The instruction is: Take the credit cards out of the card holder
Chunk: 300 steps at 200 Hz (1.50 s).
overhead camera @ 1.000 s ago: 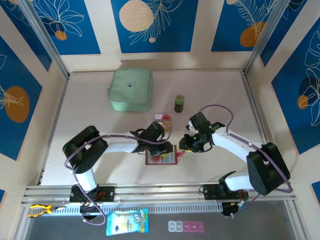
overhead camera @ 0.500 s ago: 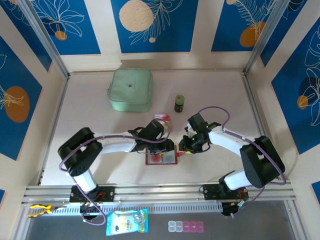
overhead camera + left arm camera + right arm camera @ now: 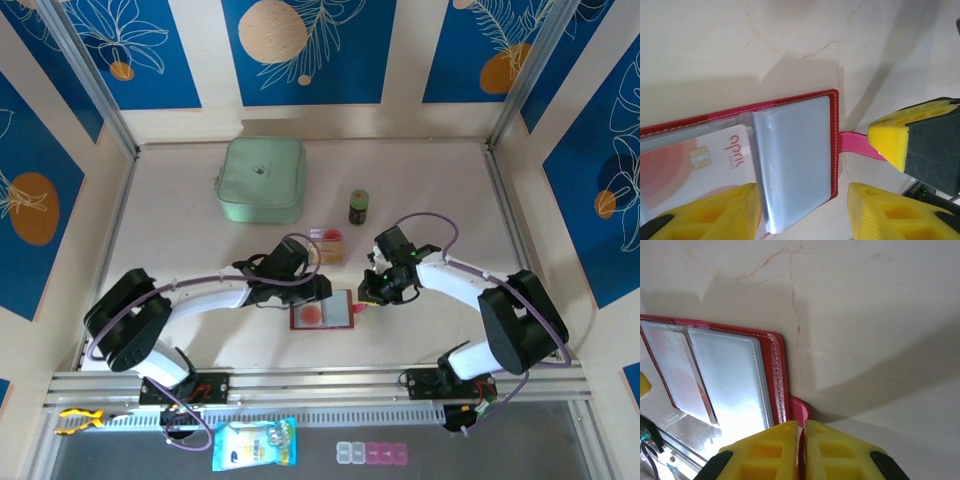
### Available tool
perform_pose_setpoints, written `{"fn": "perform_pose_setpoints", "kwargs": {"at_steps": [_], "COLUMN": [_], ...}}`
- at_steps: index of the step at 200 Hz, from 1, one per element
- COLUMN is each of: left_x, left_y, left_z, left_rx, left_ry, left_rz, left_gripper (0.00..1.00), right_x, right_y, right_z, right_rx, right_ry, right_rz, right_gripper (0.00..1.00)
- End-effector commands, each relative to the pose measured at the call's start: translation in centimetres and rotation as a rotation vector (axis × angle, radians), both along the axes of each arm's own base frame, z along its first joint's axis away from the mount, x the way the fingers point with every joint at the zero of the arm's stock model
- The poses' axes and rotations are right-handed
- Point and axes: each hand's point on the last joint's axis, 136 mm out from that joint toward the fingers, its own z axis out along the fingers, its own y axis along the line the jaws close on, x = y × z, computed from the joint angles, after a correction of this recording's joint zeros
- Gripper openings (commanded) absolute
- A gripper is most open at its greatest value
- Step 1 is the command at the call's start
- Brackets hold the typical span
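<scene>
The red card holder [image 3: 322, 310] lies open on the table, clear pockets up. A pale card with red circles [image 3: 705, 155] sits in one pocket [image 3: 312, 313]. Two credit cards, red and tan [image 3: 327, 238], lie on the table just beyond it. My left gripper [image 3: 805, 215] is open at the holder's far edge [image 3: 316, 288], its fingers standing either side of a clear pocket flap's [image 3: 790, 160] corner. My right gripper [image 3: 801, 450] is shut on the holder's red strap tab [image 3: 800, 407] at its right side [image 3: 372, 298].
A mint-green square case [image 3: 262, 178] sits at the back left. A small dark jar with a green lid [image 3: 358, 207] stands behind the cards. A blue packet [image 3: 255, 444] and small pill boxes [image 3: 372, 453] lie below the front rail. Walls close in three sides.
My left gripper drew back off the middle of the holder towards its far left edge and opened wider. My right gripper closed on the strap tab. The holder now lies flat.
</scene>
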Motion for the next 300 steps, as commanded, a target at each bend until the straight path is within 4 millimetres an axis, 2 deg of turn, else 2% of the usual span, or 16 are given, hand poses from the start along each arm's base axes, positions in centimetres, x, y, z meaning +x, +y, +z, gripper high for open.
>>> {"fn": "perform_pose_setpoints", "kwargs": {"at_steps": [1,105,185,204,230,261,279,300], "left_x": [-0.1,-0.5,-1.0,-1.2,-1.5,-1.9,-2.0,-2.1], "left_y": [1.7,5.6,7.0,7.3,7.7,8.1,8.3,8.3], "left_z": [-0.3,-1.8,-2.7,-3.1,-3.4,-3.7,-3.8,-3.6], "left_rx": [0.031,0.071,0.058,0.064,0.078,0.073,0.071,0.065], "left_ry": [-0.014,0.007,0.026,0.031,0.034,0.034,0.036,0.029], "left_rz": [0.012,0.049,0.060,0.062,0.064,0.074,0.082,0.084], "left_gripper": [0.49,0.40,0.35,0.31,0.27,0.24,0.23,0.23], "right_x": [-0.4,-0.2,0.1,0.1,0.3,0.7,0.9,1.0], "right_y": [0.9,2.4,3.3,3.3,2.4,1.7,2.2,3.7], "right_z": [0.0,0.6,0.6,0.8,1.8,4.0,5.3,6.6], "right_rx": [0.026,0.024,-0.002,-0.014,-0.068,-0.110,-0.086,-0.028], "right_ry": [0.030,0.031,0.037,0.034,0.012,-0.040,-0.064,-0.075], "right_rz": [0.010,0.023,0.038,0.042,0.044,0.047,0.045,0.055], "right_gripper": [0.12,0.11,0.11,0.13,0.19,0.23,0.23,0.24]}}
